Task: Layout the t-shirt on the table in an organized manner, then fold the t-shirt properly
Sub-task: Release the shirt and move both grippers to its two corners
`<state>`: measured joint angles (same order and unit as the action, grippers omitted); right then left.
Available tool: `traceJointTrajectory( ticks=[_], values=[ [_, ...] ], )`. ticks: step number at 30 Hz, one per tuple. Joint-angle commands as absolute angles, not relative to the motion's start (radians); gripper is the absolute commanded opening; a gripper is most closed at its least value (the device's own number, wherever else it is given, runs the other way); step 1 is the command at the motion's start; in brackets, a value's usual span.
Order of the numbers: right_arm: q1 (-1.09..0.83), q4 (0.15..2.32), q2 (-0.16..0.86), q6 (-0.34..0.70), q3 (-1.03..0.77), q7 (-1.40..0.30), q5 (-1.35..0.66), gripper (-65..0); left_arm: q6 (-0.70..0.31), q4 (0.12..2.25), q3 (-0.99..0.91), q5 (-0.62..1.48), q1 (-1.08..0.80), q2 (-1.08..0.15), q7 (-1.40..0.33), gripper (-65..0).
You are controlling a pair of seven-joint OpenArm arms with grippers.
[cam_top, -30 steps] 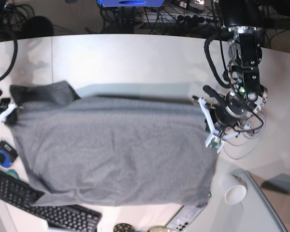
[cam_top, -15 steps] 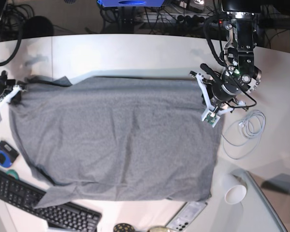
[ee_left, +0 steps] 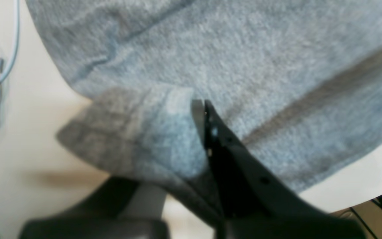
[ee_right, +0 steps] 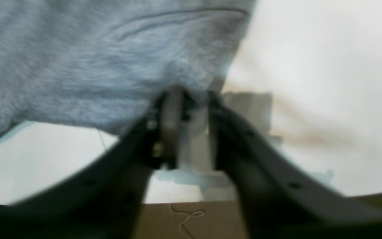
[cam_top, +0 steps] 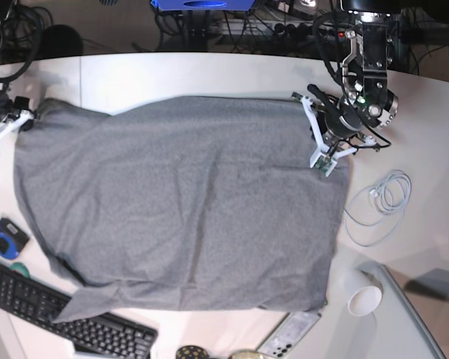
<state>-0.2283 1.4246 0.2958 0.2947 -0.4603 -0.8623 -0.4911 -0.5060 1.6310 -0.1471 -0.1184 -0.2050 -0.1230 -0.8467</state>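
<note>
The grey t-shirt (cam_top: pixel 187 202) lies spread flat over the white table (cam_top: pixel 209 75), its top edge near the far side. On the right of the base view my left gripper (cam_top: pixel 313 123) holds the shirt's upper right corner. The left wrist view shows its jaws (ee_left: pixel 204 108) shut on a fold of grey fabric (ee_left: pixel 244 49). At the far left my right gripper (cam_top: pixel 19 121) is at the shirt's upper left corner. In the right wrist view its fingers (ee_right: pixel 191 99) stand apart with a gap, and the shirt's edge (ee_right: pixel 78 66) lies at the tips.
A coiled white cable (cam_top: pixel 374 202) lies right of the shirt, and a paper cup (cam_top: pixel 363 299) stands beside a grey glass panel (cam_top: pixel 415 318). A black keyboard (cam_top: pixel 52 318) and a blue round object (cam_top: pixel 4 239) sit at the front left. A flat device (cam_top: pixel 288 333) is at the front edge.
Both arms have drawn the shirt's top edge toward the far side, and the cloth now lies flatter and higher on the table. The right gripper's jaws have parted.
</note>
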Motion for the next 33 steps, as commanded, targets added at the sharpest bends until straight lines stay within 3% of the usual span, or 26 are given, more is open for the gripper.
traceJointTrajectory(
  ticks=[1, 4, 6, 7, 12, 19, 22, 24, 26, 28, 32, 33],
  values=[
    [-0.219, 1.442, 0.311, 0.292, -0.466, -0.848, -0.506, -42.2, -0.506, 1.655, -0.151, -0.117, -0.200, -0.131, -0.840, -64.7],
    [-0.226, 1.454, 0.292, 0.292, -0.507, -0.848, -0.507, -30.5, -0.506, 1.673, -0.160, -0.117, -0.214, -0.131, -0.840, -39.7],
    [-0.251, 1.523, 0.269, 0.292, -0.568, -0.840, -0.506, -30.3, -0.506, 1.715, -0.163, -0.117, -0.231, -0.134, -0.843, -25.7],
    [-0.255, 1.561, 0.265, 0.292, -0.587, -0.840, -0.506, -30.3, -0.506, 1.741, -0.170, -0.117, -0.245, -0.143, -0.843, -22.1],
    [-0.214, 1.676, 0.302, 0.295, -0.602, -0.840, -0.504, -30.2, -0.506, 1.848, -0.251, -0.117, -0.274, -0.153, -0.843, -18.8],
    [-0.008, 1.406, 0.394, 0.297, -0.432, -0.788, -0.504, -30.2, -0.506, 1.910, -0.364, -0.116, -0.268, -0.151, -0.843, -18.8],
    [0.027, 1.319, 0.401, 0.297, -0.340, -0.696, -0.504, -30.2, -0.506, 1.879, -0.369, -0.105, -0.265, -0.150, -0.842, -22.7],
    [0.062, 1.244, 0.401, 0.297, -0.274, -0.644, -0.504, -30.3, -0.504, 1.840, -0.364, -0.104, -0.242, -0.131, -0.835, -29.9],
    [0.108, 1.144, 0.401, 0.297, -0.220, -0.611, -0.504, -30.9, -0.504, 1.784, -0.360, -0.110, -0.189, -0.101, -0.835, -45.9],
    [0.131, 1.072, 0.401, 0.297, -0.196, -0.591, -0.504, -37.7, -0.504, 1.732, -0.358, -0.116, -0.148, -0.079, -0.835, -65.0],
    [0.084, 1.102, 0.397, 0.297, -0.202, -0.568, -0.507, -62.0, -0.504, 1.701, -0.369, -0.116, -0.131, -0.073, -0.835, -65.0],
    [0.042, 1.159, 0.394, 0.297, -0.226, -0.555, -0.509, -63.9, -0.504, 1.701, -0.371, -0.110, -0.137, -0.079, -0.835, -65.0]
  ],
)
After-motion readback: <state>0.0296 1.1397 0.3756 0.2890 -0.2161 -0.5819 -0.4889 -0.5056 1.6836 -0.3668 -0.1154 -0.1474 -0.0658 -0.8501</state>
